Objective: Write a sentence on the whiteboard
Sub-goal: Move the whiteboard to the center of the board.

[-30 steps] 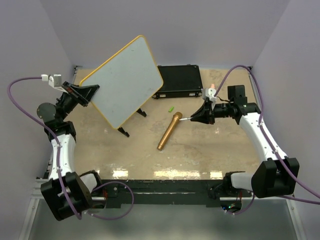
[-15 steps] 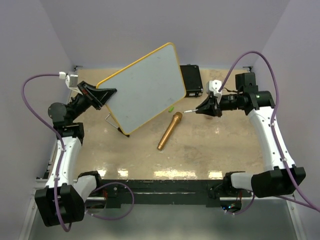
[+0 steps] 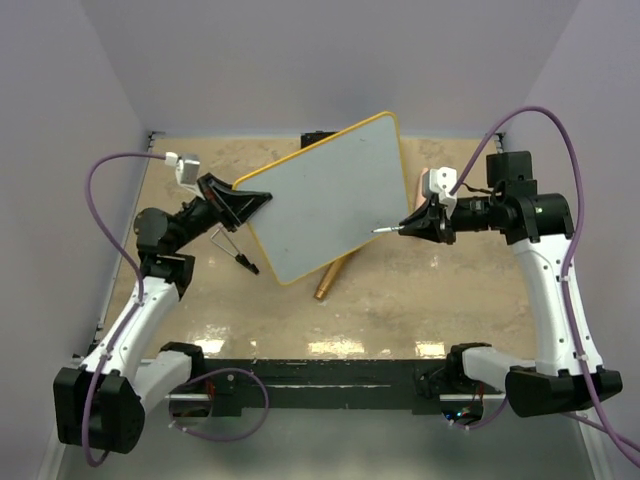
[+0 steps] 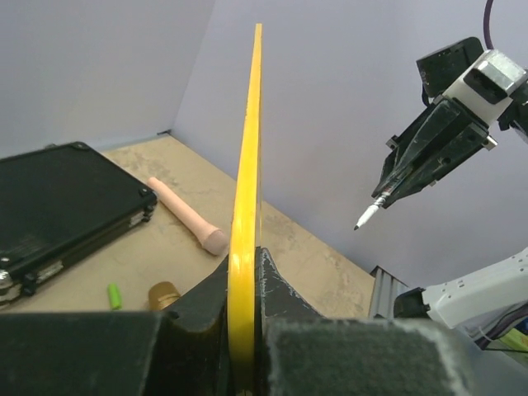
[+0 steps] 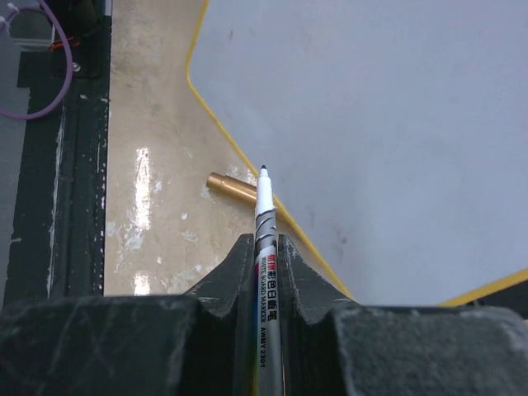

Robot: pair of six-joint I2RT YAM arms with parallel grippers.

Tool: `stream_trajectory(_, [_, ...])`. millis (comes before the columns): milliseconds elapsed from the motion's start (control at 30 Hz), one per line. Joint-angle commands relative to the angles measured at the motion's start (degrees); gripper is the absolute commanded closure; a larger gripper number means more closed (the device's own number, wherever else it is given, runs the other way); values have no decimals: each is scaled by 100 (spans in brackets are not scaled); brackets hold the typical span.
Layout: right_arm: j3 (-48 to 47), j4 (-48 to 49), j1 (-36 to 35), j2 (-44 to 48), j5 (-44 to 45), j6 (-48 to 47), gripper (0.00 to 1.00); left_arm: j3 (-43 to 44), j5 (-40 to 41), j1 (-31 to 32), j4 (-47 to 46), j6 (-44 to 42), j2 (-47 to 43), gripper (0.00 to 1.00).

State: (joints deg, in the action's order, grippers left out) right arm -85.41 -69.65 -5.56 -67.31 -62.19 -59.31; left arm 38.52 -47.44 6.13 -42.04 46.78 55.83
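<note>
The whiteboard (image 3: 330, 195) is held up off the table, tilted, its yellow rim pinched at the left corner by my shut left gripper (image 3: 247, 203). The left wrist view shows the whiteboard (image 4: 247, 157) edge-on between the left gripper's (image 4: 245, 285) jaws. My right gripper (image 3: 415, 224) is shut on a white marker (image 3: 388, 229), whose tip points at the board's right side. From the left wrist the marker (image 4: 369, 215) stands apart from the board. In the right wrist view the marker (image 5: 264, 223) sits in the right gripper (image 5: 265, 256), and the board face (image 5: 379, 115) is blank: no sentence shows.
A gold tube (image 3: 327, 281) lies on the table, partly under the board. The black case (image 4: 58, 198) sits behind the board, with a pink cylinder (image 4: 183, 217) and a small green cap (image 4: 115, 295) near it. A stand with black feet rests on the table below the left gripper.
My left arm has swung the whiteboard rightwards across the black case, towards the marker. The right arm has drawn up and slightly right, marker still in its grip.
</note>
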Motion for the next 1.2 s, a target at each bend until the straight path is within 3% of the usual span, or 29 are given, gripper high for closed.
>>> stream_trajectory(0, [-310,-58,3,113,-196,235,100,6,1165,765,-595,-459,112,100])
stream_trajectory(333, [76,1390,-655,262,41,1263,100,-556,2748,2347,-832,-1057,419,100])
stream_trajectory(1167, [1676,2183,-771,1009,-346,877,100,-1953,4717,3948,-2396,-1233,631,100])
